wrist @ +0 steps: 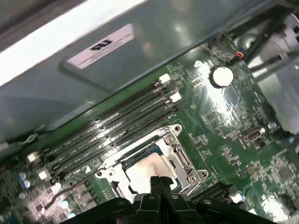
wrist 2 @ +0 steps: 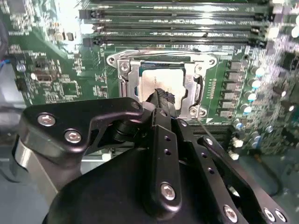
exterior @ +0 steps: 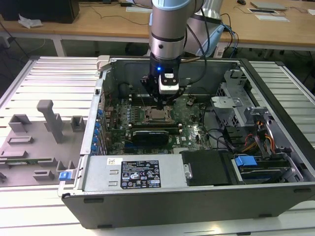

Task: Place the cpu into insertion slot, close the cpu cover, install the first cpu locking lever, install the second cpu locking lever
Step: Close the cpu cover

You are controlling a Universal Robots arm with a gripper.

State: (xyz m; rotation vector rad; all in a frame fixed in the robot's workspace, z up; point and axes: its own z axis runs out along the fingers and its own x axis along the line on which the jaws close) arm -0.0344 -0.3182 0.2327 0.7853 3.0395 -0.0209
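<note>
Fingers (wrist: 155,184) closed over cpu (wrist: 145,169) in insertion slot (wrist: 181,155); wall label (wrist: 100,46) illegible.

The cpu (wrist 2: 159,80) presented a dull, silvery-grey metal top. The cpu cover (wrist 2: 189,70) was bright, reflective metal. The motherboard (wrist 2: 56,56) was green and glossy. The end effector (wrist 2: 162,98) was matt black, with shiny metal screws. The table (exterior: 54,73) was ribbed pale metal.

Silver-grey tubular arm (exterior: 167,34) with pale blue joint cap (exterior: 170,4), small blue light (exterior: 158,69) at the wrist, white block (exterior: 169,84) just below, dark cables (exterior: 229,29) alongside; matte black gripper (wrist: 160,181) of bolted linkage bars (wrist 2: 166,154), silver screw heads (wrist 2: 46,120), ribbed dark fingertips (wrist 2: 164,97)
</note>
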